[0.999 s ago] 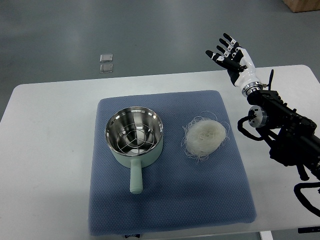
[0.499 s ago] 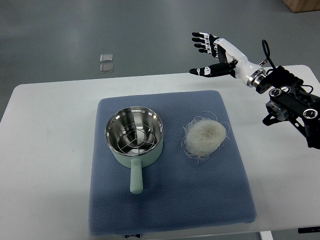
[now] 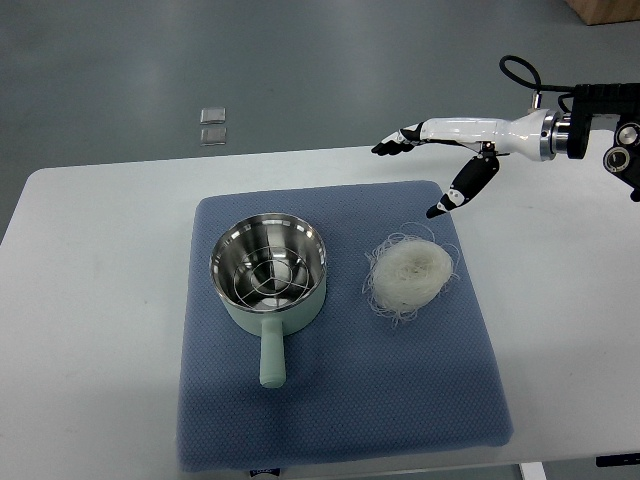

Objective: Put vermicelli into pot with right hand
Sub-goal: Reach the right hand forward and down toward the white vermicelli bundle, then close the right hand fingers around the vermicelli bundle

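A white nest of vermicelli (image 3: 408, 274) lies on the blue mat (image 3: 340, 400), right of the pot. The mint-green pot (image 3: 269, 274) has a steel inside with a wire rack and its handle points toward the near edge. My right hand (image 3: 420, 165) reaches in from the right edge, palm down, fingers spread and holding nothing. It hovers above the mat's far right corner, up and slightly right of the vermicelli, not touching it. The thumb tip (image 3: 438, 211) points down toward the noodles.
The white table (image 3: 90, 300) carries the mat. Grey floor lies beyond the far edge, with two small square tiles (image 3: 212, 125) on it. A brown box corner (image 3: 605, 8) shows at the top right.
The right arm has swung lower and flatter; the hand turned palm down and moved toward the vermicelli. Pot and noodles have not moved.
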